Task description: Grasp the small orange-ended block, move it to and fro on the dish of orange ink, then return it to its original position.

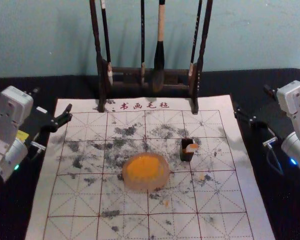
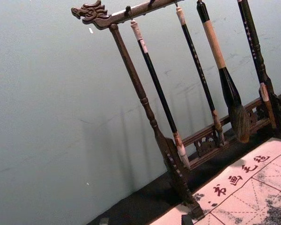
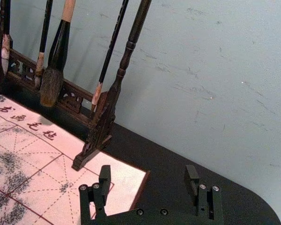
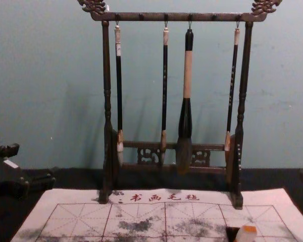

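Next, we square the open right gripper [image 1: 255,103], by the calligraphy felt's [image 1: 39,225] edge, to the orange-ended block [image 1: 191,148] inward of its jaws; left gripper [image 1: 51,103] parked opposite, open.

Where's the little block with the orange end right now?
In the head view, the block is at the small black box, on the robot's right of the dish of orange ink.
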You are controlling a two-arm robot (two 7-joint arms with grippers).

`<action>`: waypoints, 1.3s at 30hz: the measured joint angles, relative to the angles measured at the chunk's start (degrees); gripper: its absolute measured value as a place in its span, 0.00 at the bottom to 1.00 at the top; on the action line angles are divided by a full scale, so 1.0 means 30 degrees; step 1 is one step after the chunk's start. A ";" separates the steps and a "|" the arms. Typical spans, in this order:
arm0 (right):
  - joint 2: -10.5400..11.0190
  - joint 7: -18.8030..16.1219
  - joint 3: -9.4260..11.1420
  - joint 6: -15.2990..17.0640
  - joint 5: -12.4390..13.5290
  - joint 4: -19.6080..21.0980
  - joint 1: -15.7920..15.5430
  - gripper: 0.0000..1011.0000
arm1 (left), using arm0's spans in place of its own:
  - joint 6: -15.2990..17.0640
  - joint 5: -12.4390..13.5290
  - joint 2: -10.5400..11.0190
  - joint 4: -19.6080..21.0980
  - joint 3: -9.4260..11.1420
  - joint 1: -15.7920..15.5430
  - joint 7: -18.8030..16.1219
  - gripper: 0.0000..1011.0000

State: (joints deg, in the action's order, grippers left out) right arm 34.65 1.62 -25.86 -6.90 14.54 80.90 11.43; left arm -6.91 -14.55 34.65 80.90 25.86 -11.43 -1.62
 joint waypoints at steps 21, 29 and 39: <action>-0.0001 0.0001 -0.0001 -0.0001 0.0000 0.0000 -0.0001 0.99 | 0.0001 0.0000 0.0000 0.0000 0.0000 0.0001 0.0000 0.99; -0.0001 0.0001 0.0000 -0.0001 0.0001 0.0000 -0.0001 0.99 | 0.0001 0.0000 -0.0001 0.0000 0.0000 0.0001 0.0001 0.99; -0.0001 0.0001 0.0000 -0.0001 0.0001 -0.0001 -0.0001 0.99 | 0.0000 -0.0001 -0.0001 0.0001 0.0001 0.0000 0.0000 0.99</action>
State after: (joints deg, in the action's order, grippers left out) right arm 34.65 1.62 -25.86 -6.91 14.55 80.90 11.43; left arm -6.91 -14.55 34.64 80.90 25.86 -11.43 -1.62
